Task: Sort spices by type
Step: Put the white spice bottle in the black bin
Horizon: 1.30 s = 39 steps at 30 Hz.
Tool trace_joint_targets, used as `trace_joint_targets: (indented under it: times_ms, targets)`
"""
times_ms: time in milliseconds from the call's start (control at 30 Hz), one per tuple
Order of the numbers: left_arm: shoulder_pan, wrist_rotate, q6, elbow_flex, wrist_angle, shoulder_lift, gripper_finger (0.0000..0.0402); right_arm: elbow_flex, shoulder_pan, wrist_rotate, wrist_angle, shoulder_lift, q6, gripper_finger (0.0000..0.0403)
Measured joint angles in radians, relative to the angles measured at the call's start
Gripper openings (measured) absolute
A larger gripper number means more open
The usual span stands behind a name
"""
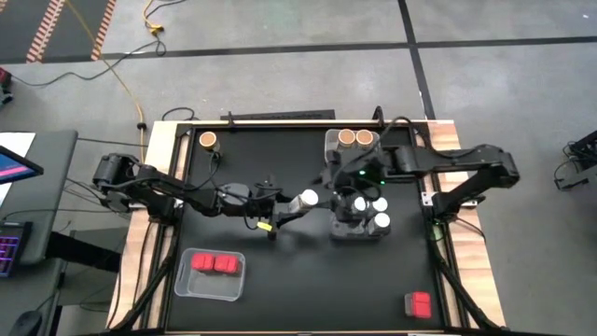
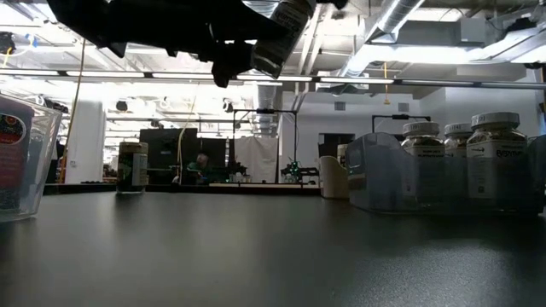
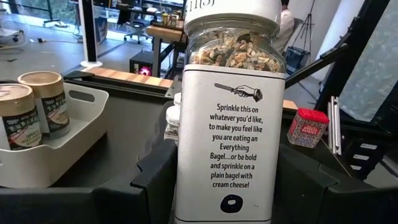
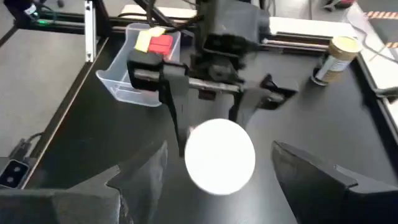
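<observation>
Clamped in my left gripper (image 3: 224, 186), a white-lidded jar (image 3: 230, 112) hangs above mid-table; at its 3 o'clock, my right gripper (image 4: 221, 180) gapes empty over the tray (image 1: 338, 229) of white-lidded jars (image 1: 371, 213).

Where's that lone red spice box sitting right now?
In the high view, the red box sits alone at the table's near right corner, far from the clear tray holding two others.

Even overhead light fills the room. The black tabletop (image 2: 256, 247) shows a soft sheen in the low view. The white jar lid (image 4: 219, 155) glares blank, and the dark pincer fingers (image 4: 311, 180) nearest that camera blur.
</observation>
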Motion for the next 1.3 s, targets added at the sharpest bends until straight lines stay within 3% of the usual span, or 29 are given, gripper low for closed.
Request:
trace_joint_targets:
  times_ms: [467,1300]
  targets:
    - [0.000,-0.001,0.034,0.000,0.000,0.000,0.0210,0.171,-0.002,-0.004,-0.183,0.204,-0.076,0.0318]
    - [0.002,-0.010,0.029,0.001,-0.028,0.000,0.0210,0.173,-0.008,-0.032,-0.194,0.217,-0.102,0.0292]
